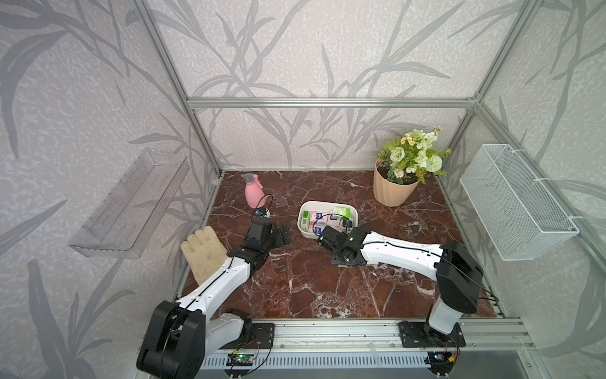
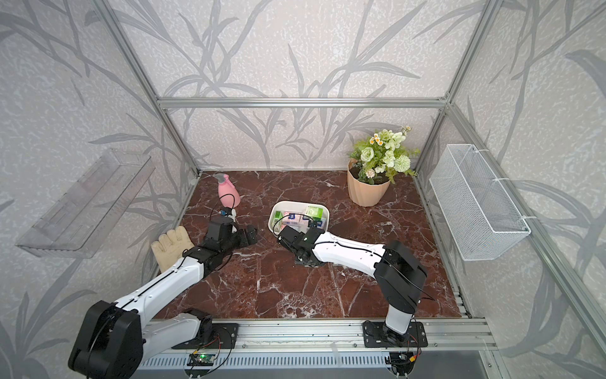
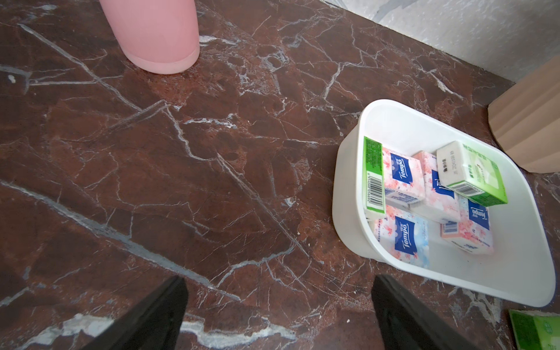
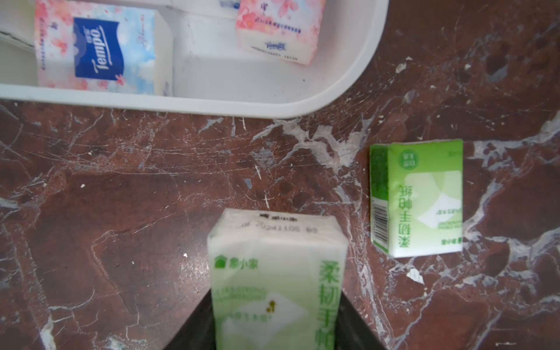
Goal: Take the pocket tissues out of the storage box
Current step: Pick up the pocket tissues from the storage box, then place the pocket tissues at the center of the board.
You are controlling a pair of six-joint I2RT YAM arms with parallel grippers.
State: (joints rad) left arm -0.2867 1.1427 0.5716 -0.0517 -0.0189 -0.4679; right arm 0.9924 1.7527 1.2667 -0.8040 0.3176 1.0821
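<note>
A green packet is clamped in the right gripper and held low just outside the box, probably to be laid beside the second packet already out. The left gripper is spread wide, idle. Six more packets are counted inside from the left wrist view. The grip is shown only by the right wrist view.

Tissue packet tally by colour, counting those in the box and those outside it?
Green-and-white packets: 4 (2 in the storage box, 1 on the table, 1 in the right gripper)
Pink packets: 3, all in the box
Pale blue packet: 1, in the box
Total: 8
</note>
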